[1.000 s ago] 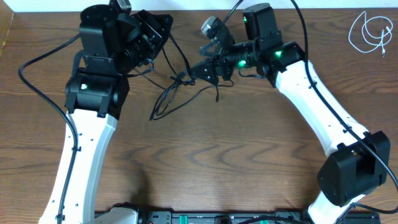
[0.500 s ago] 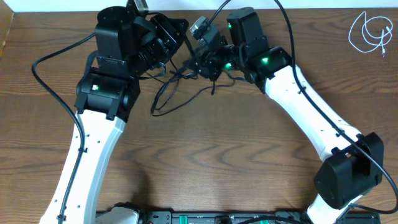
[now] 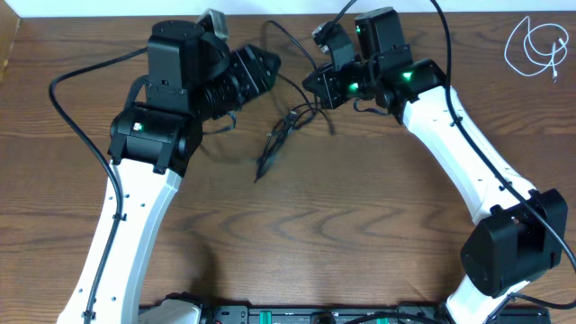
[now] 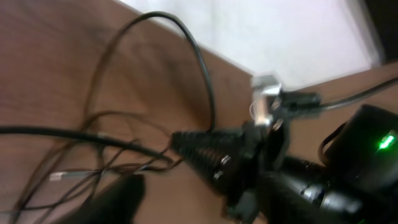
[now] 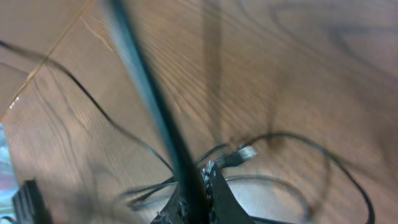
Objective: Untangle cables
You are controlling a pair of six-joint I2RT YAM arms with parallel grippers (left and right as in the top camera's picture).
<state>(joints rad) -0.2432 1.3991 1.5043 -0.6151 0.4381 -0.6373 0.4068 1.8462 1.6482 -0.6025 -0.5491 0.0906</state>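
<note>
A bundle of thin black cables (image 3: 277, 139) lies on the wooden table (image 3: 297, 234) between the two arms. My right gripper (image 3: 321, 83) is shut on one black cable (image 5: 146, 87), which arcs up and back over the table (image 3: 286, 34). The wrist view shows that cord pinched between the right gripper (image 5: 196, 190) tips, with a small plug (image 5: 239, 154) just beyond. My left gripper (image 3: 264, 66) stands open just left of it, with nothing between its blurred fingers (image 4: 118, 199). Thin black cables (image 4: 93, 168) lie ahead of it. A white cable (image 3: 535, 45) lies coiled apart at the far right.
Thick black wires (image 3: 76, 76) run along both arms. The table's back edge (image 3: 270, 13) is close behind both grippers. A pale wall or floor (image 4: 280, 31) shows beyond it.
My left gripper has opened and let go of the cables. My right gripper has shut on a black cable and drawn back to the right. The bundle has dropped lower on the table.
</note>
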